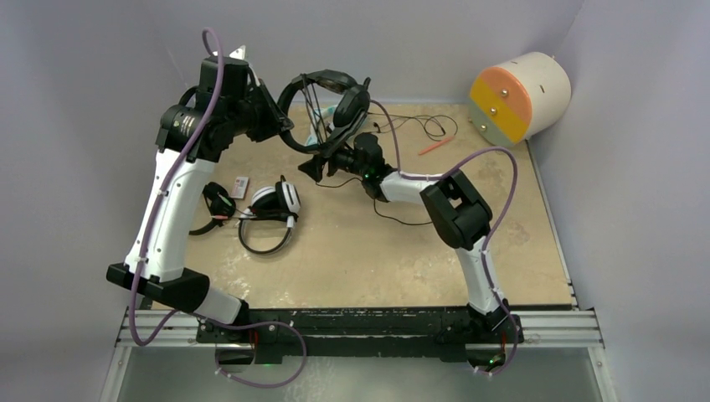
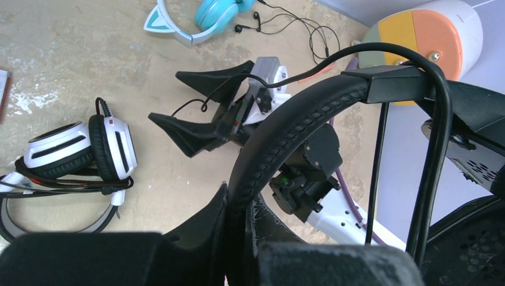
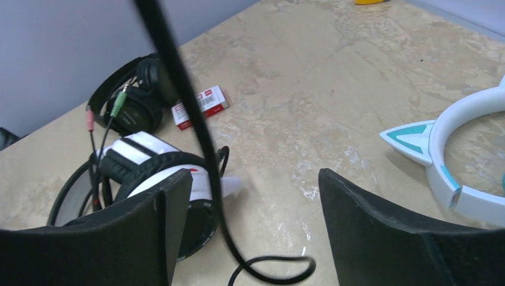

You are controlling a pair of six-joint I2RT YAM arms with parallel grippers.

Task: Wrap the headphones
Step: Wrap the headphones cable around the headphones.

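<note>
Top external view: the left hand [image 1: 280,117] is clenched on the padded band of the black headset [image 1: 328,90] and holds it up above the far middle of the desk [image 1: 377,260]. Its ear cups hang toward the right hand [image 1: 322,163], which sits just below and in front of them with its fingers spread wide and nothing gripped.

From the left wrist, the band [image 2: 286,137] arcs out of the left hand [image 2: 238,238] at the bottom edge. Beyond it the right hand [image 2: 165,95] is released, and a thin black cable [image 2: 309,65] from the lifted headset passes over it.

From the right wrist, that cable [image 3: 196,131] drops between the two open fingers [image 3: 381,238] without touching either, then curls in a loop on the desk.

The white headset [image 1: 272,201] lies on the left part of the desk with its cord bundled around it. Another black headset [image 1: 218,205] lies just beside it, nearer the left arm, and pink and green plugs [image 3: 106,110] show in front of it. A small card [image 1: 240,186] lies between the two.

The teal headset [image 2: 214,15], with cat ears, lies on the desk behind the right hand. A red stick [image 1: 435,146] and a loose black cord [image 1: 419,126] lie farther right. A cylinder [image 1: 519,96] with an orange and yellow face stands in the far right corner.
</note>
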